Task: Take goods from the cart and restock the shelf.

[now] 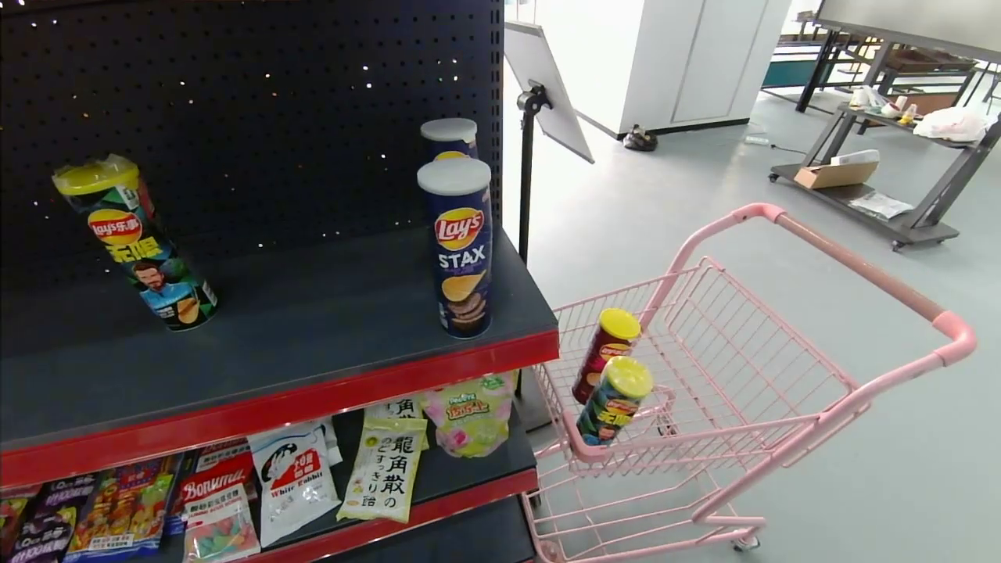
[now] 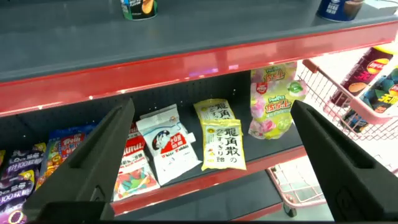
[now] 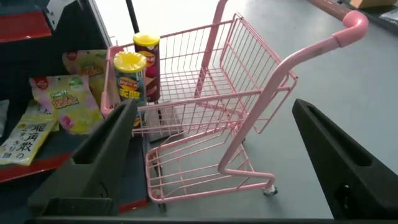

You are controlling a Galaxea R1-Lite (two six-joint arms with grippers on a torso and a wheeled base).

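A pink cart [image 1: 860,270] stands to the right of the shelf [image 1: 313,313]. In its basket lean a red chip can [image 1: 606,354] and a green chip can [image 1: 615,400], both with yellow lids. On the upper shelf board stand a tilted green can [image 1: 137,242] at the left and two blue cans [image 1: 461,246] at the right, one behind the other. My left gripper [image 2: 211,168] is open and empty in front of the lower shelf. My right gripper [image 3: 217,165] is open and empty, above and short of the cart [image 3: 292,59], with the green can [image 3: 129,78] and red can [image 3: 148,65] beyond it.
Several snack bags [image 1: 383,465] lie on the lower shelf [image 2: 205,186]. A white board on a black stand [image 1: 539,86] stands behind the shelf's right end. A low trolley with boxes [image 1: 868,188] is far back right. Open grey floor surrounds the cart.
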